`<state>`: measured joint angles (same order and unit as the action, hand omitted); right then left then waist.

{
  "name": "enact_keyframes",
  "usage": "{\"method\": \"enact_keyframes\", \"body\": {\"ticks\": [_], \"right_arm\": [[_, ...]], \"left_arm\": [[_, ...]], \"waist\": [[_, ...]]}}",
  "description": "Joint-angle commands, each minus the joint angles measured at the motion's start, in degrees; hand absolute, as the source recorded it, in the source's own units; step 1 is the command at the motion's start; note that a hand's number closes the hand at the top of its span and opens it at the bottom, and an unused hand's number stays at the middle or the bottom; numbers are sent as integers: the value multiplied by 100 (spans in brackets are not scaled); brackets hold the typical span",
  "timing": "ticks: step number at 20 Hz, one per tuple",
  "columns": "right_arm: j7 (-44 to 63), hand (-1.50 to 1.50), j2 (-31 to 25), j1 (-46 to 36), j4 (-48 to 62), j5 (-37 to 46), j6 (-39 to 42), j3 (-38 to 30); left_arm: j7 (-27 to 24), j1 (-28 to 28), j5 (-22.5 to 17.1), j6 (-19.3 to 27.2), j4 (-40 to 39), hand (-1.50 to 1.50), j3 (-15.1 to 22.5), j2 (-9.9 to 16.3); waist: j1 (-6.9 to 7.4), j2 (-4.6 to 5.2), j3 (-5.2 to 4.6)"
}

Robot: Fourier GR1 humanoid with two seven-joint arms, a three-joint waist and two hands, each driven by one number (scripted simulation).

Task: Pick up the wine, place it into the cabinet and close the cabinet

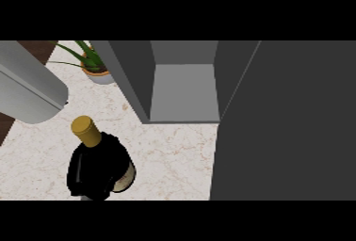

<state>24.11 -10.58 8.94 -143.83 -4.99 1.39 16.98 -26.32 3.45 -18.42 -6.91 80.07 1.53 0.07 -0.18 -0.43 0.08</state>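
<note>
The wine bottle (86,131) stands upright at the lower left, showing its gold-capped neck and a strip of pale label. My right hand (94,169) is curled round its dark body and hides most of it. The grey cabinet (132,75) is up the middle of the view with its inside shelf (184,89) in sight and nothing on it. Its open door (285,122) is a large dark panel filling the right side. The bottle is left of and nearer than the cabinet opening. A grey rounded object stands at the upper left.
A potted green plant (95,63) stands on the marble counter (173,155) just left of the cabinet's left wall. Bare counter lies between the bottle and the cabinet's front edge. A dark strip (5,124) runs down the far left.
</note>
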Motion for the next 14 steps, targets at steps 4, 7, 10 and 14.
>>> {"method": "enact_keyframes", "body": {"ticks": [4,7,10,14], "right_arm": [[287,-150,-144,522,-1028,-737,224,-185],[534,-150,39,274,-1052,-349,-24,81],[540,-150,25,245,-1127,-391,25,59],[870,-150,-66,-162,-1059,-660,77,-247]], "left_arm": [[657,-90,114,1355,1183,150,1094,-7],[1420,-457,75,1921,1643,150,1396,-7],[1698,-861,-42,2485,1669,150,1697,-7],[1981,-1711,-170,3183,1116,150,1798,-7]], "waist": [[-40,19,-2],[-38,21,-7],[-62,23,-7],[-82,43,-11]]}}
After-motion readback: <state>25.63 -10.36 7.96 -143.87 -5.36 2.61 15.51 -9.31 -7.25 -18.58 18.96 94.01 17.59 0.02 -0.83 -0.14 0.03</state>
